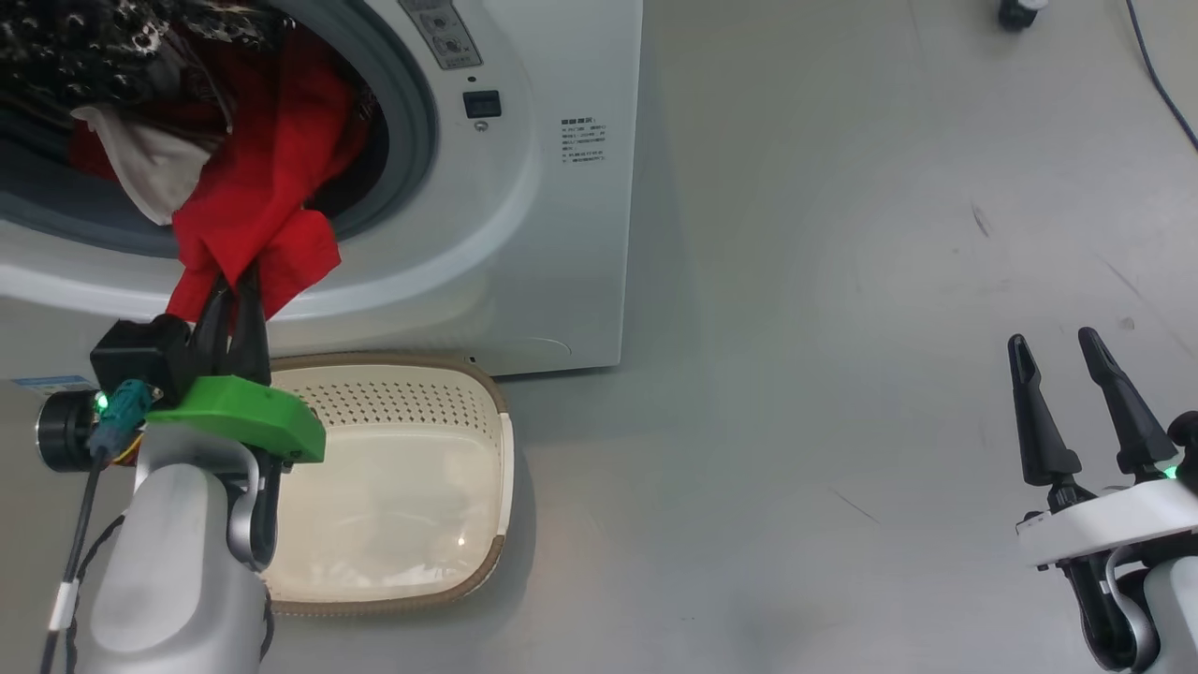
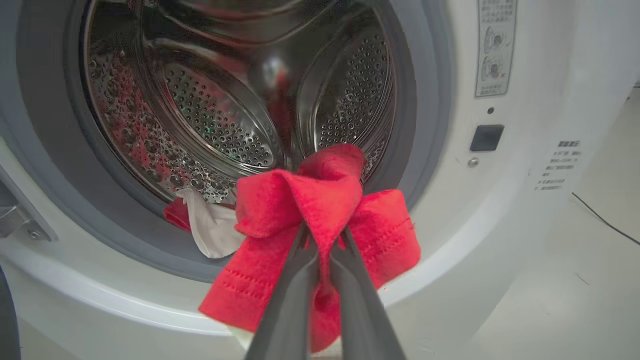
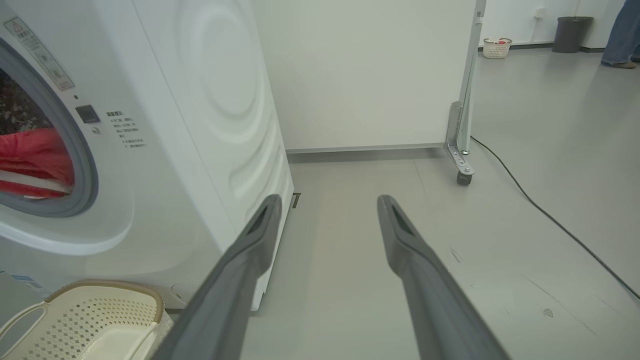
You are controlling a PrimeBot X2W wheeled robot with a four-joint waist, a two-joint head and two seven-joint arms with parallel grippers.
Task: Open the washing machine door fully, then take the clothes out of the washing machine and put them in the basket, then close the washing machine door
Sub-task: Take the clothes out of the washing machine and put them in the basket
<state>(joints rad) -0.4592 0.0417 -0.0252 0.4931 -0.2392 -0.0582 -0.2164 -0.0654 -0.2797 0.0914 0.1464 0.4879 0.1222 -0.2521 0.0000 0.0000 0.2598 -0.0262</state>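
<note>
red clothes (image 2: 280,200) pinched between left jaws, trailing from washing machine (image 2: 500,225) mouth

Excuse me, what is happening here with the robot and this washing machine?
The robot is unloading the washing machine. Its left hand is shut on a red garment that hangs out of the opening, partly inside. The basket stands on the floor just below, and its visible part holds nothing yet. The right hand is open and idle, off to the side.
</note>
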